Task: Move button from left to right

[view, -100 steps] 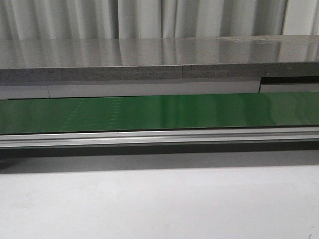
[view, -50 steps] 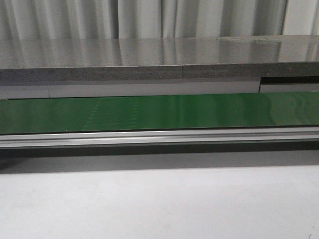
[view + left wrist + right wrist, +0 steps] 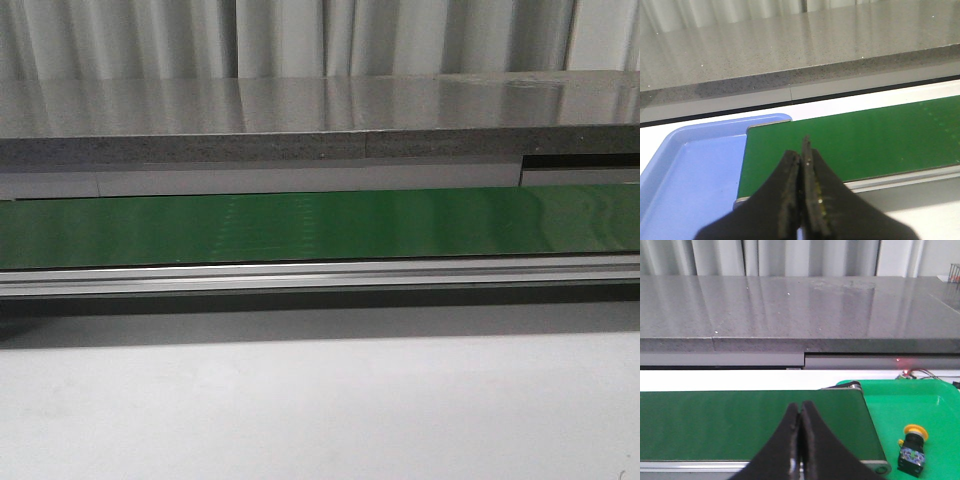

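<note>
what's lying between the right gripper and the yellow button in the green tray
In the right wrist view, the shut right gripper and the button are separated by the end of the green belt, its roller corner and bare floor of the green tray. Nothing loose lies there.

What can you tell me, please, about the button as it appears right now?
The button shows only in the right wrist view. It has a round yellow mushroom cap on a boxy black body with small blue-white marks, and it looks like plastic. It stands tilted on the floor of the green tray, just past the end of the green belt. Nothing else touches it; the shut right claw is well clear.
</note>
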